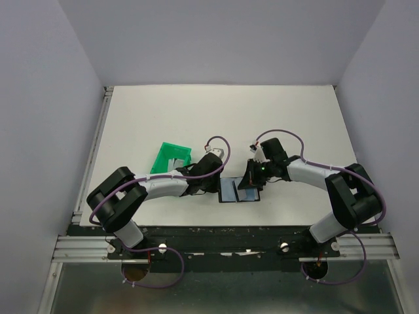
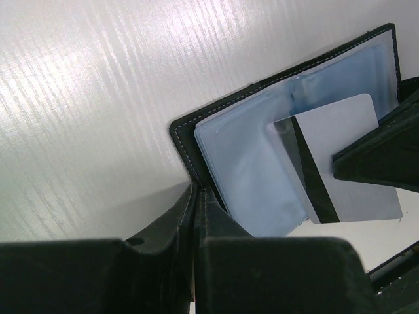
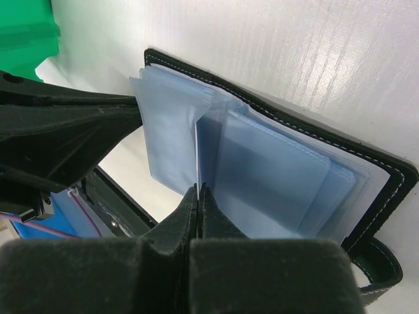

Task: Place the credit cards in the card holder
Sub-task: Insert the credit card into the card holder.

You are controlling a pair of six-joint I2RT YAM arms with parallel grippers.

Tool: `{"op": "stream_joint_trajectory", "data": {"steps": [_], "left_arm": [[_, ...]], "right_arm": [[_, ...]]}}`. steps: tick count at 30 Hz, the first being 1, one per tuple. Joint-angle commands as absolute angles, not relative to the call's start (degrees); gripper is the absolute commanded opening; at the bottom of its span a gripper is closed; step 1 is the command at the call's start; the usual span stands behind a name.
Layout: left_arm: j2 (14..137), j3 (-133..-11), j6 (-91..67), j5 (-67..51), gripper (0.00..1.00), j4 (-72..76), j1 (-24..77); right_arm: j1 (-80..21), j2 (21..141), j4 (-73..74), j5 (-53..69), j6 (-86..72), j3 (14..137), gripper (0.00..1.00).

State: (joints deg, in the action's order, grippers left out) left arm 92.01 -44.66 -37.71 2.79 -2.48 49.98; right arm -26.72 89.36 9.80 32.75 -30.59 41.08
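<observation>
The black card holder (image 1: 230,192) lies open on the white table, its pale blue clear sleeves fanned out (image 2: 242,163). My left gripper (image 2: 195,193) is shut on the left edge of its stitched black cover. A silvery-grey credit card (image 2: 353,157) with a black stripe stands partly among the sleeves. My right gripper (image 3: 198,191) is shut on that card, which shows edge-on as a thin pale line (image 3: 198,157) between two sleeves. In the top view both grippers (image 1: 220,180) (image 1: 251,180) meet over the holder. The holder's cover (image 3: 386,171) reaches to the right in the right wrist view.
A green plastic bin (image 1: 171,159) stands just left of the left gripper, with something pale inside; its corner shows in the right wrist view (image 3: 26,33). White walls close in the table on three sides. The arms' base rail (image 1: 222,245) runs along the near edge.
</observation>
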Motion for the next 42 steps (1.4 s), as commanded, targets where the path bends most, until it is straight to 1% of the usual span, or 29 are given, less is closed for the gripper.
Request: {"op": "stream_joint_trajectory", "data": {"steps": [1, 10, 19, 26, 42], "left_arm": [[93.08, -45.62, -37.18, 1.76, 0.12, -2.37, 50.27], [93.08, -45.7, -37.18, 1.67, 0.12, -2.46, 50.27], [92.9, -45.44, -37.18, 1.58, 0.12, -2.29, 50.27], [93.25, -45.35, -37.27, 1.5, 0.12, -2.11, 50.27], [93.6, -45.79, -37.35, 1.23, 0.12, -1.85, 50.27]], "right_arm": [[-27.33, 89.91, 8.61, 33.67, -29.88, 40.69, 0.01], [-27.33, 89.83, 9.05, 30.24, -30.85, 42.71, 0.01], [-27.33, 90.88, 6.94, 30.15, -32.61, 43.94, 0.01], [-27.33, 91.58, 4.13, 30.76, -34.54, 42.8, 0.01], [-27.25, 90.7, 1.76, 26.98, -39.72, 40.78, 0.01]]}}
